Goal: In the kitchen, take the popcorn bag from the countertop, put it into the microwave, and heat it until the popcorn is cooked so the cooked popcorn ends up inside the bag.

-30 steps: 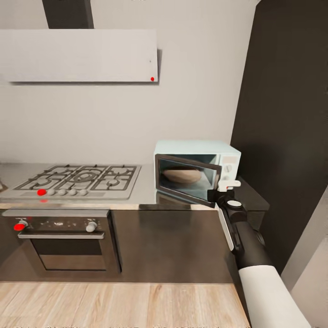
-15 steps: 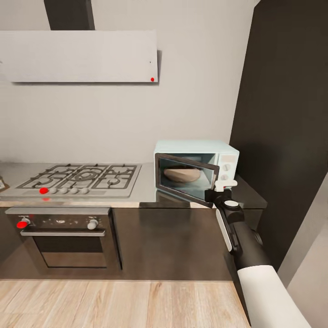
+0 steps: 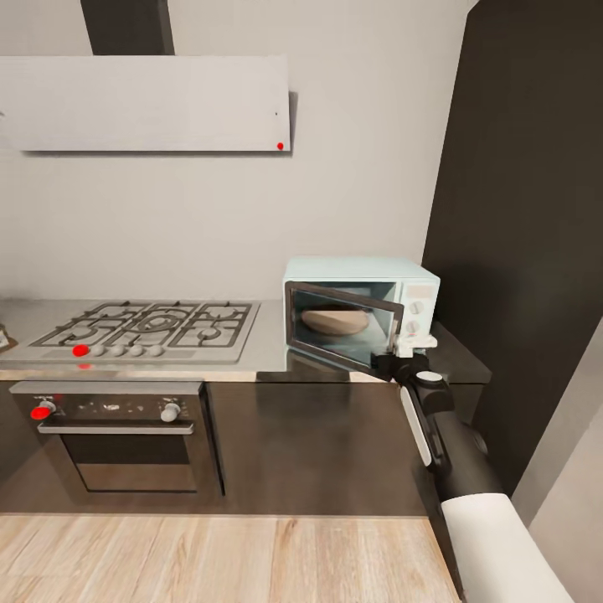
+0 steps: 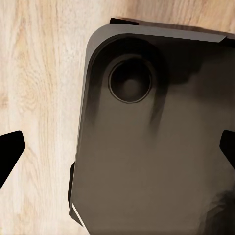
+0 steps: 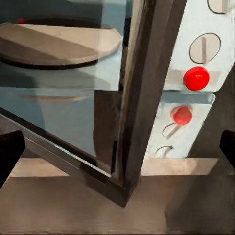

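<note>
The pale mint-blue microwave (image 3: 362,301) stands on the glossy grey countertop (image 3: 268,356), right of the hob. Its black glass door (image 3: 343,331) hangs partly open, hinged on the left. Behind the glass the tan popcorn bag (image 3: 335,320) lies inside the cavity; the right wrist view shows the popcorn bag (image 5: 54,44) too. My right gripper (image 3: 416,342) is open at the door's free edge (image 5: 147,93), just below the red button (image 5: 196,78) on the panel. My left gripper (image 4: 117,152) is open and points down at the floor, holding nothing.
A gas hob (image 3: 151,327) sits on the counter to the left, with a dark oven (image 3: 117,435) below and a pale hood (image 3: 151,102) above. A tall dark cabinet (image 3: 528,251) walls off the right. Wood floor (image 4: 39,73) and my dark base (image 4: 152,147) lie under the left arm.
The head view shifted slightly. My right gripper edged a little closer to the microwave front. The door stands at nearly the same angle and the bag has stayed put.
</note>
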Robot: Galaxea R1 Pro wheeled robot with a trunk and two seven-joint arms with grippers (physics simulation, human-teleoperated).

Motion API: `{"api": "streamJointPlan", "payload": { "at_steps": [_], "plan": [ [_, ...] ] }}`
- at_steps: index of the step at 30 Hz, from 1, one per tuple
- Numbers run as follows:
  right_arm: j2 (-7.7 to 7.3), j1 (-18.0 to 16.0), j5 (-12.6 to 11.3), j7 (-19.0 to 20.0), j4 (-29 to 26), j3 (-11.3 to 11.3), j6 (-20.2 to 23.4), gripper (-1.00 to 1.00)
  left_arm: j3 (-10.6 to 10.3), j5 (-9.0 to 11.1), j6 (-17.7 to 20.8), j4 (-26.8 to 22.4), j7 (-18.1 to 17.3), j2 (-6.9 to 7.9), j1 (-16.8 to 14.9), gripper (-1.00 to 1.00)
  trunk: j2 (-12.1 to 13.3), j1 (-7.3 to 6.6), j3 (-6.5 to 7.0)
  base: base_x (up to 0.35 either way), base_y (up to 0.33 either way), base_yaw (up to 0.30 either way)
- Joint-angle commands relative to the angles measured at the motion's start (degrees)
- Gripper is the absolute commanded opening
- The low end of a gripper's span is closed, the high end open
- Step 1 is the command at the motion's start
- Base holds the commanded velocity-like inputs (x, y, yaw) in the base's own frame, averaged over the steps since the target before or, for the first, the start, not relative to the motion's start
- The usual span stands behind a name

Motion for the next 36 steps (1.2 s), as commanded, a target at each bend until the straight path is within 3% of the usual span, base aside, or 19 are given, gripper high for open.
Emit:
{"api": "streamJointPlan", "payload": {
  "at_steps": [1, 3, 5, 7, 9, 13, 19, 31, 34, 36],
  "plan": [
    [-2.28, 0.27, 0.32, 0.04, 0.15, 0.07, 0.60, 1.00, 0.04, 0.38, -0.09, -0.05, 0.05, -0.01, 0.01, 1.00, -0.03, 0.00, -0.05, 0.000, 0.000, 0.000],
    [-6.16, 0.78, 0.07, 0.04, 0.31, 0.03, 0.79, 1.00, 0.04, 0.41, -0.09, -0.05, 0.05, -0.01, 0.01, 1.00, -0.03, 0.00, -0.05, 0.000, 0.000, 0.000],
    [-9.03, 0.92, -0.03, 0.04, 0.34, -0.75, 0.85, 1.00, 0.04, 0.42, -0.09, -0.05, 0.05, -0.01, 0.01, 1.00, -0.03, 0.00, -0.05, 0.000, 0.000, 0.000],
    [-11.45, 0.96, -0.10, 0.05, 0.36, -4.50, 0.85, 1.00, 0.04, 0.43, -0.09, -0.05, 0.05, -0.01, 0.01, 1.00, -0.03, 0.00, -0.05, 0.000, 0.000, 0.000],
    [-12.61, 0.98, -0.14, 0.10, 0.34, -9.10, 1.18, 1.00, 0.04, 0.44, -0.09, -0.05, 0.05, -0.01, 0.01, 1.00, -0.03, 0.00, -0.05, 0.000, 0.000, 0.000],
    [-12.68, 0.99, 0.22, 0.06, 0.33, -10.89, 1.46, 1.00, 0.04, 0.42, -0.09, -0.07, 0.05, -0.01, 0.01, 1.00, -0.03, 0.00, -0.05, 0.000, 0.000, 0.000],
    [-12.16, 0.99, 0.11, 0.12, 0.32, -10.84, 1.54, 1.00, -0.01, 0.44, -0.09, -0.13, 0.01, 0.05, 0.01, 1.00, -0.03, 0.00, -0.05, 0.052, 0.000, 0.000],
    [-12.08, 0.99, -0.12, 1.68, 1.38, -10.83, 1.50, 1.00, -0.04, 0.59, -0.03, -0.05, 0.05, 0.00, 0.01, 1.00, -0.03, 0.00, -0.05, 0.310, 0.000, 0.000],
    [-12.21, 0.99, -0.01, 4.27, 1.52, -10.83, 1.49, 1.00, -0.01, 0.57, -0.02, -0.05, 0.05, -0.01, 0.01, 1.00, -0.03, 0.00, -0.05, 0.322, 0.000, 0.000],
    [-12.30, 0.99, 0.19, 8.74, 1.54, -10.83, 1.49, 1.00, 0.03, 0.54, -0.07, -0.07, 0.05, -0.01, 0.01, 1.00, -0.03, 0.00, -0.05, 0.233, 0.000, 0.000]
  ]
}}
